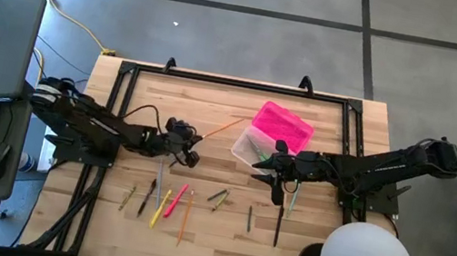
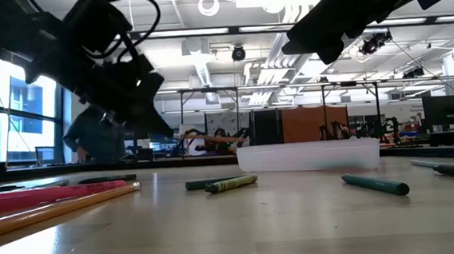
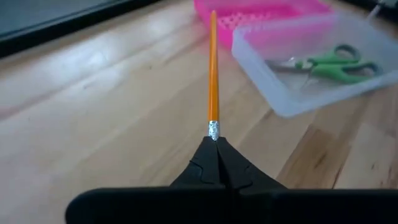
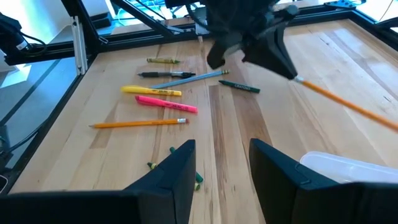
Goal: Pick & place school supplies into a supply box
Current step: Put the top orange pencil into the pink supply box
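I see one orange pencil (image 3: 213,68) pinched in left pincer (image 3: 214,144), pointing at one box (image 3: 323,68). Right pincer (image 4: 221,163) partly open.

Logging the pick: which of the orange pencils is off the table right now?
The orange pencil clamped at its eraser end by the left gripper; the other orange pencil lies flat among the markers.

Left pincer (image 4: 292,73) clamps an orange pencil (image 4: 348,104) above the scattered pens (image 4: 160,99)
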{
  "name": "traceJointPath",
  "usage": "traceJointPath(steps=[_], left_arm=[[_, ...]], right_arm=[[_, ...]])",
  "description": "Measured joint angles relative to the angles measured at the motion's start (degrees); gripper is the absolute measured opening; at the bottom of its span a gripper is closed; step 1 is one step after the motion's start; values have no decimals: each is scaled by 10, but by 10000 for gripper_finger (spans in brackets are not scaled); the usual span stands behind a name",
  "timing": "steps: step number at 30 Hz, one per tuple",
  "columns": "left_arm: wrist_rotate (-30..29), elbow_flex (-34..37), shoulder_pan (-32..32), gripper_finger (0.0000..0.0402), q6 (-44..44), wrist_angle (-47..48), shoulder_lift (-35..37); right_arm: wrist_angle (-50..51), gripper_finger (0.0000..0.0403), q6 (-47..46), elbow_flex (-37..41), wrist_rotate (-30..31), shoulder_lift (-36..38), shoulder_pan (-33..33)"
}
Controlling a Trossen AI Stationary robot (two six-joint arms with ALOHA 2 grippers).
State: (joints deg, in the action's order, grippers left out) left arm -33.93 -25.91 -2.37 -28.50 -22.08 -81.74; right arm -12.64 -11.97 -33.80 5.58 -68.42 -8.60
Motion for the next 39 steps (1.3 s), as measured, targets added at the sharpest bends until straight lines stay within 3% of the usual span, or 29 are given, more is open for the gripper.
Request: traceJointPath(steps=[3, 9, 17, 23, 31, 35, 39], left_arm=[[12, 0, 0, 10, 9, -9, 27], [124, -1, 0, 18, 93, -19, 41], [173, -4, 1, 24, 142, -47, 30], [195, -82, 2, 10, 194, 12, 29], [196, -216, 33, 25, 207, 145, -60], [214, -257, 37, 11, 206, 151, -131], [190, -295, 36, 19, 208, 152, -185]], right_arm=[[0, 129, 0, 0, 0, 0, 0], [0, 129, 3, 0, 7, 0, 0], [-1, 129, 4, 0, 20, 0, 0], [-1, 129, 4, 0, 28, 0, 0], [-7, 129, 2, 0, 28, 0, 0], [-5, 129, 1, 0, 27, 0, 0], [-2, 129, -10, 0, 26, 0, 0]])
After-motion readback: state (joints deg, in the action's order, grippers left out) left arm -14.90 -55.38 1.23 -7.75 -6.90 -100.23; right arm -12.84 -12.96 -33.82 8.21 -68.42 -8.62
